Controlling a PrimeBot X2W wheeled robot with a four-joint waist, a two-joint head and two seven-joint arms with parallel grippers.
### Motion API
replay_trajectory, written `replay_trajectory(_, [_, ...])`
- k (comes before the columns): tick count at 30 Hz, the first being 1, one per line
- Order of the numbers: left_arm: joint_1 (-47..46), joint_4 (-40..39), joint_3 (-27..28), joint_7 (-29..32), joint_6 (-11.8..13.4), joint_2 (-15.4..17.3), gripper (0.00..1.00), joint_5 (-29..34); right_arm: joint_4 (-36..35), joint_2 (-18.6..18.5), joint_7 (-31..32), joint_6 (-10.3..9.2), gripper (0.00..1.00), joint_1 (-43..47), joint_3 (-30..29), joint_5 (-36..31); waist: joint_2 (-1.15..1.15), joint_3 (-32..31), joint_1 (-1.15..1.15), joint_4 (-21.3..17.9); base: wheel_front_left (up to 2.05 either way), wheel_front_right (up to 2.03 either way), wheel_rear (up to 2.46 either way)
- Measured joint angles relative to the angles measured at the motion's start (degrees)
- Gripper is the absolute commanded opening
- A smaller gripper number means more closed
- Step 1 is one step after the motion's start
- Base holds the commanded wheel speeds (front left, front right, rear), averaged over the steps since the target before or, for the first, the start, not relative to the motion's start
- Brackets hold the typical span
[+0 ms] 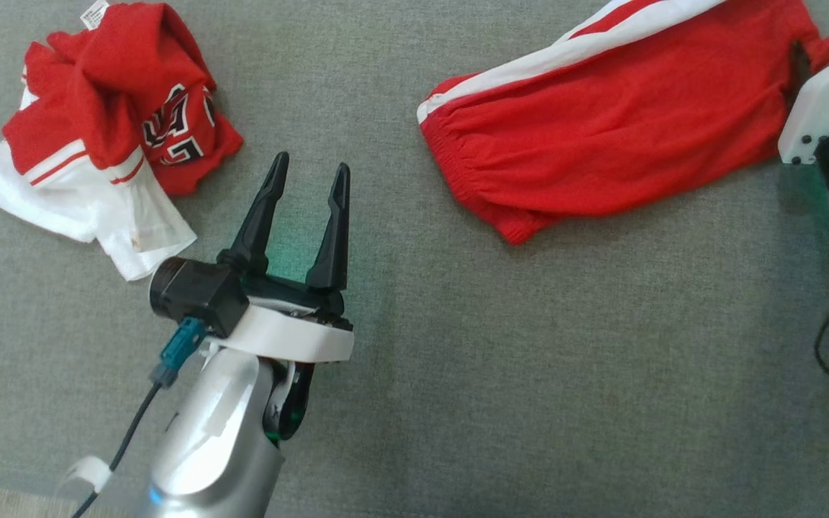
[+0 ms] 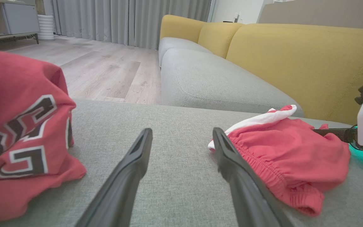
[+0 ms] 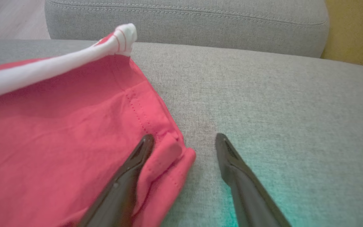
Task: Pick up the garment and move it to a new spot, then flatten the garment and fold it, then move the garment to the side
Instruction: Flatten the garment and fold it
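The garment point(image 1: 616, 137), red shorts with a white side stripe and an elastic waistband, lies flat at the upper right of the grey cushion point(image 1: 529, 360). In the right wrist view my right gripper point(image 3: 184, 136) stands open at the hem corner of the garment point(image 3: 58, 126): one finger lies on the red cloth, the other over bare cushion. Its white wrist housing point(image 1: 821, 104) sits at the garment's right end. My left gripper point(image 1: 313, 161) is open and empty over the middle of the cushion, left of the waistband point(image 2: 288, 157).
A crumpled red and white jersey point(image 1: 112, 108) with black lettering lies at the upper left, close to my left gripper point(image 2: 182, 130). Beyond the cushion stand a grey and yellow sofa point(image 2: 216, 82) and a wooden floor point(image 2: 99, 66).
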Motion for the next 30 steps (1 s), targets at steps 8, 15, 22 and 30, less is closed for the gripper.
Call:
replay_trajectory(8, [-0.7,-0.3,-0.2,0.0,0.1,-0.1,1.00,0.7,5.7,-1.4,-0.2,0.00,0.00,-3.2,5.3,1.4,0.00,-0.1,0.00,-0.4,0.00,0.00,0.00])
replay_trajectory(15, [-0.6,-0.1,-0.2,0.0,0.6,-0.2,1.00,0.7,9.2,-1.8,-4.9,0.00,0.00,-2.0,7.9,4.1,0.00,-2.7,0.00,-1.1,0.00,0.00,0.00])
replay_trajectory(22, [1.4,0.3,0.7,0.0,0.6,-0.1,1.00,1.2,10.2,-3.0,-7.7,0.00,0.00,2.8,9.0,6.4,0.00,-6.7,0.00,-3.3,0.00,0.00,0.00])
replay_trajectory(30, [4.3,0.5,1.6,0.0,0.6,-0.1,1.00,1.7,6.9,-3.2,-10.6,0.00,0.00,9.8,7.3,10.5,0.00,-11.8,0.00,-6.8,0.00,0.00,0.00])
